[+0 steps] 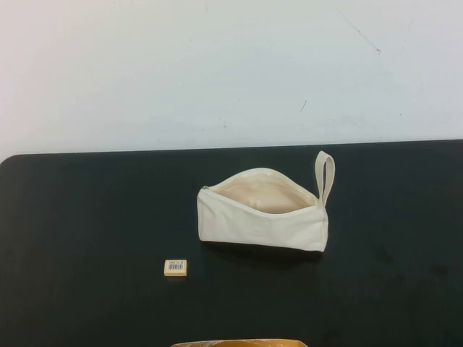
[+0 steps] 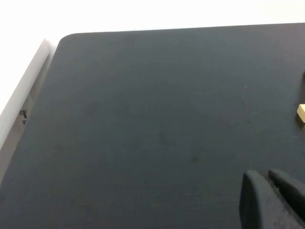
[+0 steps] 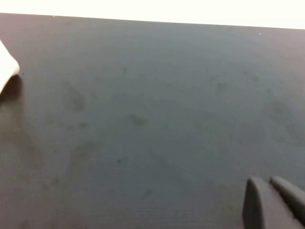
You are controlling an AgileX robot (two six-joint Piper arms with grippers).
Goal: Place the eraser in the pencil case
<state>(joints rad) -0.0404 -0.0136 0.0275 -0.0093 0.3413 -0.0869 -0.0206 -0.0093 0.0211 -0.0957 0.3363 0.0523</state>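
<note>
The eraser (image 1: pixel 175 268), a tiny tan block with a white barcode label, lies flat on the black table (image 1: pixel 87 217), front left of the pencil case. The pencil case (image 1: pixel 262 210) is a cream-white pouch lying at the table's middle, its zip open and its beige lining showing, its loop strap (image 1: pixel 325 173) at the right end. Neither gripper shows in the high view. My left gripper (image 2: pixel 268 177) is shut and empty above the table's left part; the eraser (image 2: pixel 300 112) shows at that view's edge. My right gripper (image 3: pixel 269 182) is shut and empty above the right part; a corner of the pencil case (image 3: pixel 7 69) shows.
A white wall (image 1: pixel 231 65) stands behind the table's far edge. A tan-orange object (image 1: pixel 239 343) pokes in at the front edge of the high view. The table's rounded left corner (image 2: pixel 64 40) shows in the left wrist view.
</note>
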